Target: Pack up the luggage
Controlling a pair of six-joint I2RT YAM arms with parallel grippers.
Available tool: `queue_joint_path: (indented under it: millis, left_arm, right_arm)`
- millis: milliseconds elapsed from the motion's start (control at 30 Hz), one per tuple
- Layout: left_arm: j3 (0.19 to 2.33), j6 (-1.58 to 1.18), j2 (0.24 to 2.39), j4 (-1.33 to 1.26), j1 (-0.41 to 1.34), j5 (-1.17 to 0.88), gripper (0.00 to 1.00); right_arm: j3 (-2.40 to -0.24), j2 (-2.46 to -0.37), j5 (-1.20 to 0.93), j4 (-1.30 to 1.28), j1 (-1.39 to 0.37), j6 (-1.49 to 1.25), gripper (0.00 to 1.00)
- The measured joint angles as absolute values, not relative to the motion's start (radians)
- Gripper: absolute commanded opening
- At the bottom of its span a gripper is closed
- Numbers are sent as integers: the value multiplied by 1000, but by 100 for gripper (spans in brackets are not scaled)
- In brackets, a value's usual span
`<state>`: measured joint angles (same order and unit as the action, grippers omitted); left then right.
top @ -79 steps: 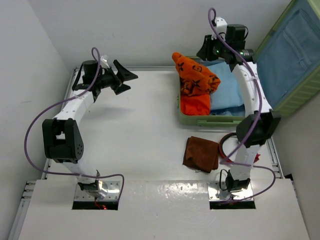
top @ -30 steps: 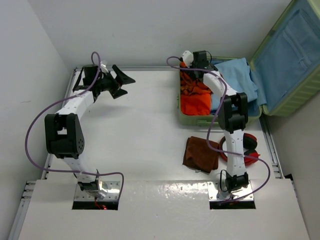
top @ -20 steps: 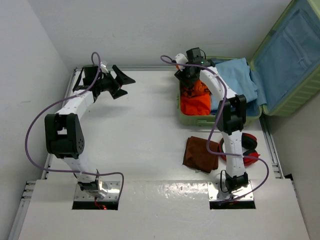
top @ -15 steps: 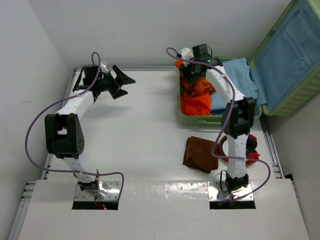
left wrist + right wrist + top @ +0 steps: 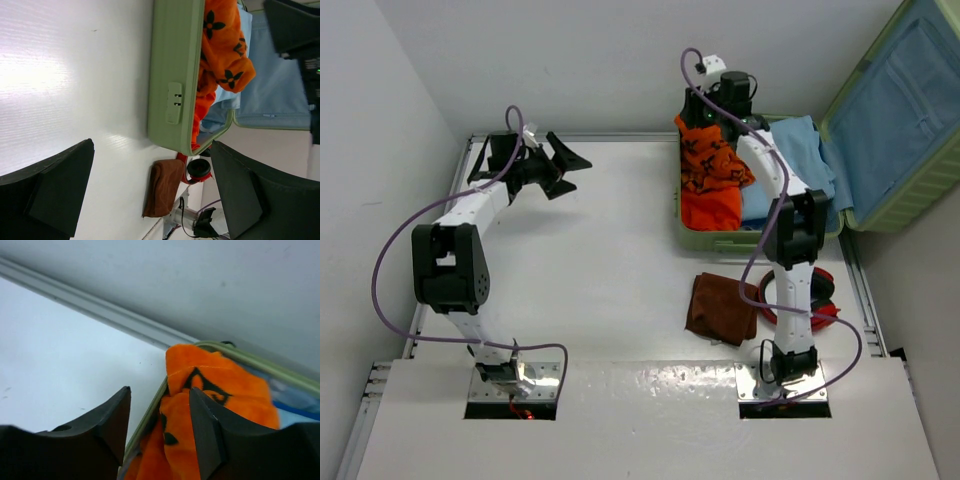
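Observation:
The luggage (image 5: 720,242) is a light-green suitcase lying open at the back right, its blue-lined lid (image 5: 900,110) standing up. Inside it lie an orange cloth with black motifs (image 5: 710,175) and a blue cloth (image 5: 800,160). My right gripper (image 5: 705,118) hovers over the case's far left corner. Its fingers stand apart above the orange cloth (image 5: 220,385) and the green rim (image 5: 150,415), gripping nothing. My left gripper (image 5: 565,160) hangs open over the table's far left, facing the luggage's side (image 5: 172,65).
A folded brown cloth (image 5: 722,308) lies on the table in front of the luggage. Red and black headphones (image 5: 815,290) lie to its right, beside the right arm. A grey wall runs close behind the table.
My right gripper has swung from low over the orange cloth up and back to the case's far left corner. The cloth's top has shifted a little. The left arm has stayed still.

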<state>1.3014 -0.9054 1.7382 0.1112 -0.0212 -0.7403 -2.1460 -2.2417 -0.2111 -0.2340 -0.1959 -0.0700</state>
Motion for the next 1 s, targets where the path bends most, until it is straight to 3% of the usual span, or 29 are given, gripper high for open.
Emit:
queue_joint_path:
  millis: [167, 467, 700, 933, 1000]
  left_arm:
    - [1301, -906, 1751, 111, -21, -740, 100]
    - [1301, -907, 1752, 111, -25, -741, 100]
    - [1301, -910, 1764, 111, -29, -741, 100]
    - [1297, -911, 1768, 105, -29, -741, 100]
    - [1293, -911, 1768, 102, -29, -740, 100]
  right_arm:
    - [-2092, -2342, -168, -112, -220, -114, 42]
    - [-2088, -2449, 99, -34, -246, -10, 36]
    - [-2225, -2530, 162, -196, -255, 113, 38]
    - [-2221, -2534, 110, -335, -266, 208, 39]
    - [-2214, -2523, 95, -349, -264, 218, 45]
